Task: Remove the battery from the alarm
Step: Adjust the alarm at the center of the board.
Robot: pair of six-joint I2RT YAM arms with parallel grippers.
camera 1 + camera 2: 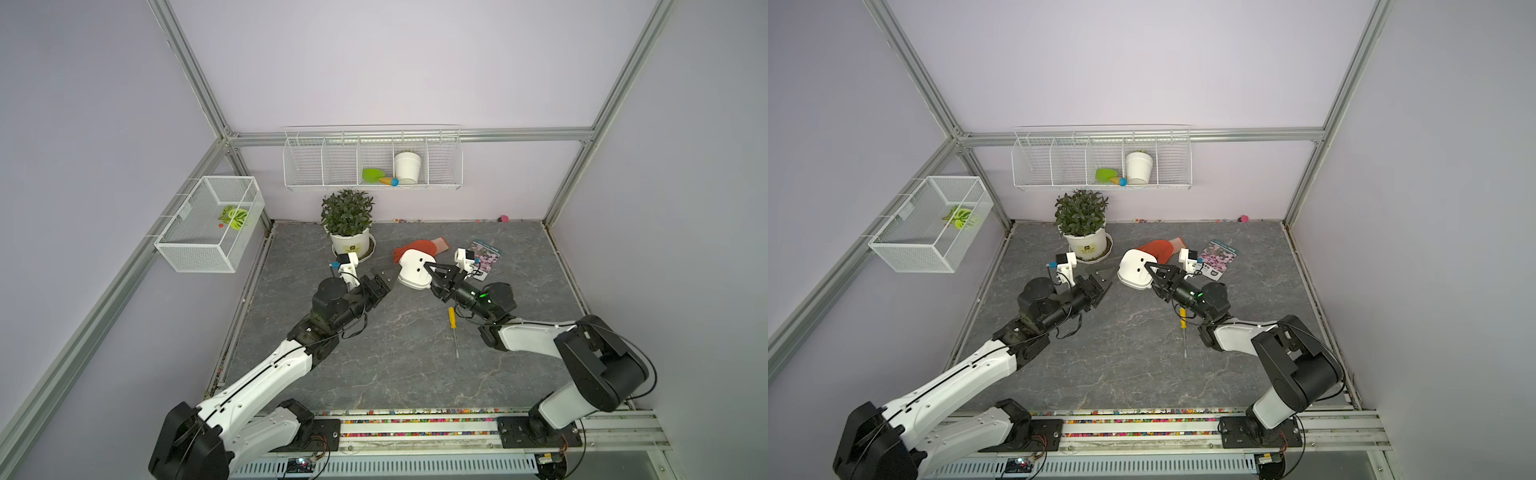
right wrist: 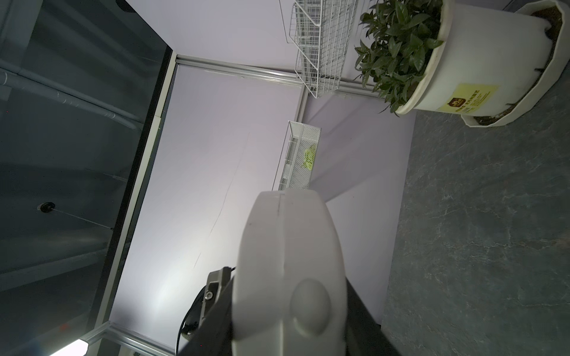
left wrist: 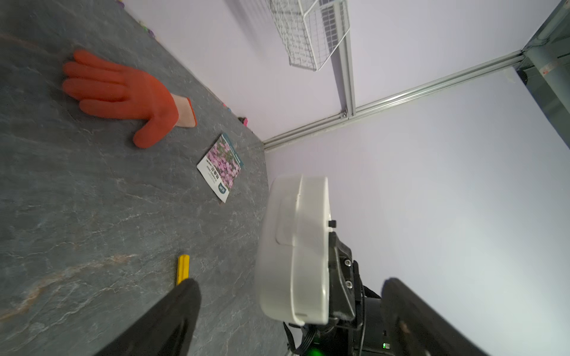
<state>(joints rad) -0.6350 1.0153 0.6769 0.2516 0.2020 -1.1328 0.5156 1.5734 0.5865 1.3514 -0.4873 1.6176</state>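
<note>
1. The alarm (image 1: 413, 270) was held clear of the table (image 1: 374, 365), back uppermost, pinched at one edge by the right gripper (image 1: 429, 269).
2. The left gripper (image 1: 392, 279) stood spread wide just beside the alarm's opposite edge; whether it touched could not be told.
3. The battery could not be made out.
4. A glove (image 1: 422, 248) lay toward the back edge, partly hidden by the alarm. A seed packet (image 1: 486, 254) lay beside it, part-covered by the right arm.
5. A screwdriver (image 1: 453, 328) lay mid-table by the right arm.
6. A plant (image 1: 348, 216) stood at the back edge.
</note>
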